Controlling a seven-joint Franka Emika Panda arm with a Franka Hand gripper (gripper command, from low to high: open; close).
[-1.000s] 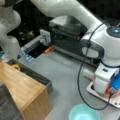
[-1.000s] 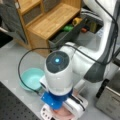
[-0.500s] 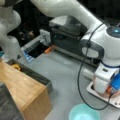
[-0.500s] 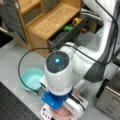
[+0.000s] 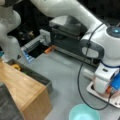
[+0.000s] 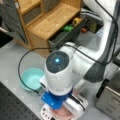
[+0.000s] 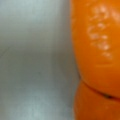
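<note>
The wrist view is filled on its right by an orange, dimpled object (image 7: 97, 50) seen from very close, with a seam low down; bare grey surface (image 7: 35, 62) lies to its left. No fingers show there. In a front view the white arm reaches to the left and drops its gripper (image 5: 13, 57) at the far end of a grey bin (image 5: 37, 76), close to a yellow object (image 5: 16, 66) in it. In a front view a grey bin (image 6: 63, 37) holds a yellow object (image 6: 77, 20) and a green one (image 6: 67, 28); a reddish one (image 6: 84, 29) lies outside it.
A wooden shelf unit (image 5: 22, 92) (image 6: 47, 22) stands against the bin. A teal bowl (image 5: 83, 113) (image 6: 31, 78) sits near the arm's gripper. A black box (image 5: 67, 37) and a small orange piece (image 5: 49, 49) lie at the back. A black cable (image 5: 80, 75) loops over the table.
</note>
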